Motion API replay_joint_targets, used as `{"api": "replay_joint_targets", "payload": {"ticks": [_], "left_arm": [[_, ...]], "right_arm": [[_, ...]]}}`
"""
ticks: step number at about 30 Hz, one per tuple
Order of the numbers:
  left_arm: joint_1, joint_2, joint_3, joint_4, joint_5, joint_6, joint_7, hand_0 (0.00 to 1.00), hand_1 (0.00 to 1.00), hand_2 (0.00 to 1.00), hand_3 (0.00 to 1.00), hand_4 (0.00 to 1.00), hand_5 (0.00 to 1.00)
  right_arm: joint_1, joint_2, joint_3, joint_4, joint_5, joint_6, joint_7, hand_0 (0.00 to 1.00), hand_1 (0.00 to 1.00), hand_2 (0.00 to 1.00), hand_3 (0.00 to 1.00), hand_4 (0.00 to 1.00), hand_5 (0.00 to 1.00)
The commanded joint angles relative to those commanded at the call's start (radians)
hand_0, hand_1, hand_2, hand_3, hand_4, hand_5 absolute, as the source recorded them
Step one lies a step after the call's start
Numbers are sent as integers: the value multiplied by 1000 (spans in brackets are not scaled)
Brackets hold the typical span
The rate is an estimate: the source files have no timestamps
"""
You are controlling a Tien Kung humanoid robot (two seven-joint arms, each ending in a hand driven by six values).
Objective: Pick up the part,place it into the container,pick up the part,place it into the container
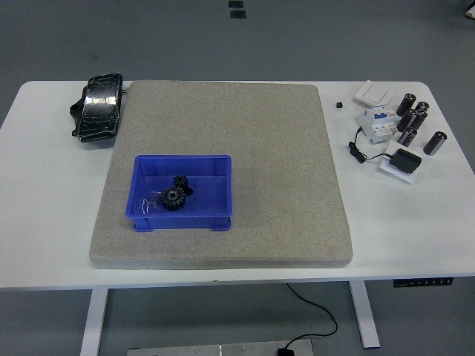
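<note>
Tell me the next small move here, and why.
Probably none beyond staying clear: both black gears already lie inside the blue bin on the grey mat, no loose gear shows on the mat, and neither hand is in view. The task looks finished.

A blue plastic bin point(220, 167) is sitting on the near-left part of a grey felt mat point(282, 163) that is covering the middle of the white tabletop point(44, 193). Two black gears point(175, 194) are lying together inside the bin, beside a small clear piece point(148, 203). A black pouch point(97, 115) is resting at the far left. Dark cylinders point(415, 122), a circuit breaker point(376, 122) and a black adapter point(405, 160) are crowding the far right.
</note>
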Motion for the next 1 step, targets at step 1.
{"api": "replay_joint_targets", "payload": {"ticks": [1], "left_arm": [[0, 0, 0, 0, 0, 0, -1, 681, 667, 604, 560, 570, 467]], "right_arm": [[-3, 1, 2, 0, 0, 0, 0, 656, 676, 733, 716, 813, 536]]}}
